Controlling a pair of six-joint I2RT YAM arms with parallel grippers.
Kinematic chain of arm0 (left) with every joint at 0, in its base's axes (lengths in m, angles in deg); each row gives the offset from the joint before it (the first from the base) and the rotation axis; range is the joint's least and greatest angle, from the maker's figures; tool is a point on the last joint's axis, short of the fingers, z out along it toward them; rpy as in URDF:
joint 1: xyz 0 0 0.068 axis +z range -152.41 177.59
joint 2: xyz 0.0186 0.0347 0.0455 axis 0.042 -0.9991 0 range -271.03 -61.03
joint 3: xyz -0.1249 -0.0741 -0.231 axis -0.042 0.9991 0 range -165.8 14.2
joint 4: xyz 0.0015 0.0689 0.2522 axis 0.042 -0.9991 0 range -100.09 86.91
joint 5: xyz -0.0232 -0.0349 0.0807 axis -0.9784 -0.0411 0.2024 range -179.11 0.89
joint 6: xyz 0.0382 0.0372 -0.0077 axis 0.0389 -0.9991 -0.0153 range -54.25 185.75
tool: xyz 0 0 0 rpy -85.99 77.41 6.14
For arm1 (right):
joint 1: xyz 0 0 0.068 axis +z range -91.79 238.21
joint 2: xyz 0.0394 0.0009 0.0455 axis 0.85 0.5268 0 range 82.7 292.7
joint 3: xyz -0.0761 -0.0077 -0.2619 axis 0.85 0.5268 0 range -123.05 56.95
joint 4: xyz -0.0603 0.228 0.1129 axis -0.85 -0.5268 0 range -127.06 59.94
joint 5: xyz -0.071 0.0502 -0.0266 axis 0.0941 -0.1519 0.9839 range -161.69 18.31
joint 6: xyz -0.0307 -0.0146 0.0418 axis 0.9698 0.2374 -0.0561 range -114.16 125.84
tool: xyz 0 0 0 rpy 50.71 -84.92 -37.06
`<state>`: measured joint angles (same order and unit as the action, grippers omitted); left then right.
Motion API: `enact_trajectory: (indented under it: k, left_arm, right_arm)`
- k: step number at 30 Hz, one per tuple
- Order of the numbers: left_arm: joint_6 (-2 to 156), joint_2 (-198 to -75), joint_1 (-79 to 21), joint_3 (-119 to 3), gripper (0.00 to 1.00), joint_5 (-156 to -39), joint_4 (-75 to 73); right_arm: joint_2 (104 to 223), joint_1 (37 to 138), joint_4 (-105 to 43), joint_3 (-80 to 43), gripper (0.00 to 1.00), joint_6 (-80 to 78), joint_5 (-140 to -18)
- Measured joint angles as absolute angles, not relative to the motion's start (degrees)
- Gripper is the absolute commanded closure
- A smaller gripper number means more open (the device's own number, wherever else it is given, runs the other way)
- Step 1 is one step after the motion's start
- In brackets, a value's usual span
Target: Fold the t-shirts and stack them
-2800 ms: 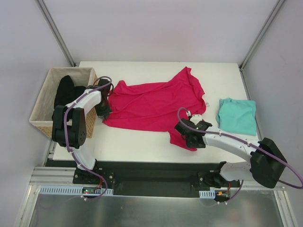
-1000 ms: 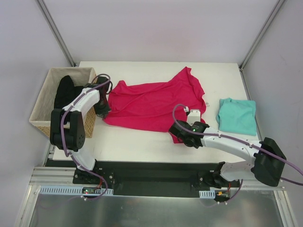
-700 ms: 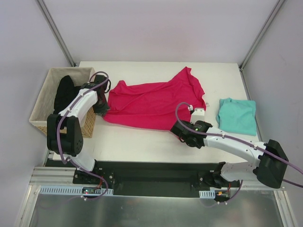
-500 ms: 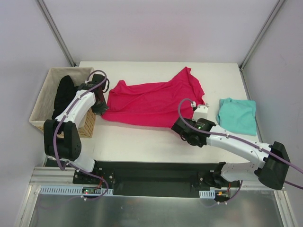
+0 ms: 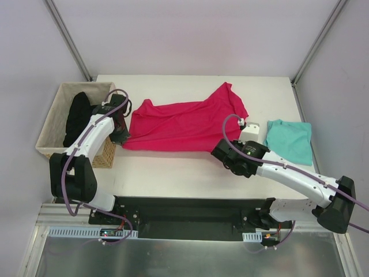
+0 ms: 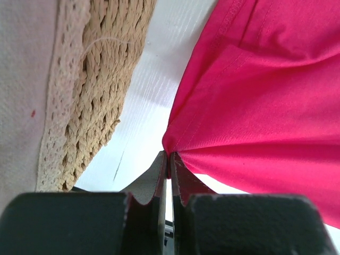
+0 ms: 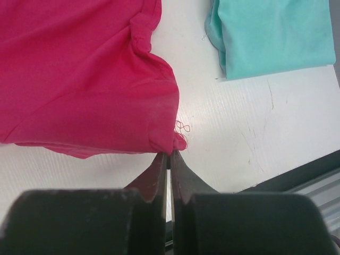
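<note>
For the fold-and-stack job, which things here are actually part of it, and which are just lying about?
Part of the job:
- magenta t-shirt, pinched at opposite corners by the left gripper and right gripper
- teal t-shirt, folded, off to the right

Just lying about:
- wicker basket
- black garment inside it

Recorded a plain, bright magenta-pink t-shirt [image 5: 184, 124] across the white worktop [image 5: 173, 170], a plain teal t-shirt [image 5: 290, 141] at the right, and a black garment [image 5: 78, 115] in the left basket [image 5: 105, 156], tan weave outside, cream lace-edged lining inside.
</note>
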<state>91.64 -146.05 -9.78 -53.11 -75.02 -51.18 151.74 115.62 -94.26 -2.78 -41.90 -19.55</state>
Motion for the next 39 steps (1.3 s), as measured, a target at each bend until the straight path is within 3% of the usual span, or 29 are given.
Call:
enact_trajectory:
  k: [26, 39]
  left_arm:
    - [89.5, -142.8, -9.8, -53.5, 1.00, -74.9, -53.7]
    - [89.1, -150.6, -9.8, -61.9, 1.00, -74.5, -53.8]
  right_arm:
    - [151.9, 116.4, -99.9, -9.4, 0.99, -44.5, -15.2]
    - [156.2, 107.0, -89.9, -9.7, 0.99, -32.5, -15.7]
